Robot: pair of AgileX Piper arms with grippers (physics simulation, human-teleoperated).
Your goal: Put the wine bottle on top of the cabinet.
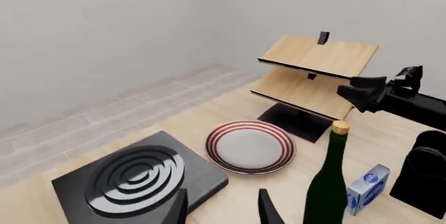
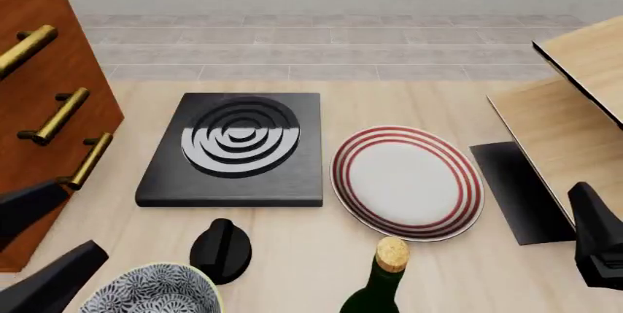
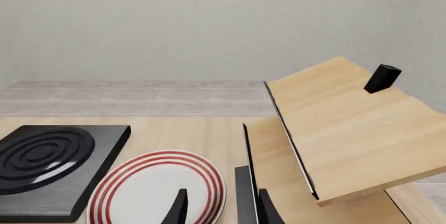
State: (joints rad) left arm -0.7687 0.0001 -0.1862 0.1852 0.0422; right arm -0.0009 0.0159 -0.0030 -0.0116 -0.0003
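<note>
The wine bottle [image 2: 381,284] stands upright on the table's near edge, untouched, well right of the cabinet [image 2: 44,101], since both arms' jaws hang parted and empty.

A black hotplate [image 2: 233,151] with concentric rings is sitting near the middle of the counter [image 2: 292,254], and a white plate [image 2: 407,182] with red rim stripes is lying just beside it at 3 o'clock. A small black knob [image 2: 220,250] is standing at 6 o'clock from the hotplate, with a blue-patterned bowl [image 2: 151,291] showing just beside it at 8 o'clock. A pale wooden shelf unit [image 2: 574,109] is standing at 3 o'clock from the plate. A small blue carton [image 1: 367,188] is standing on the counter.
</note>
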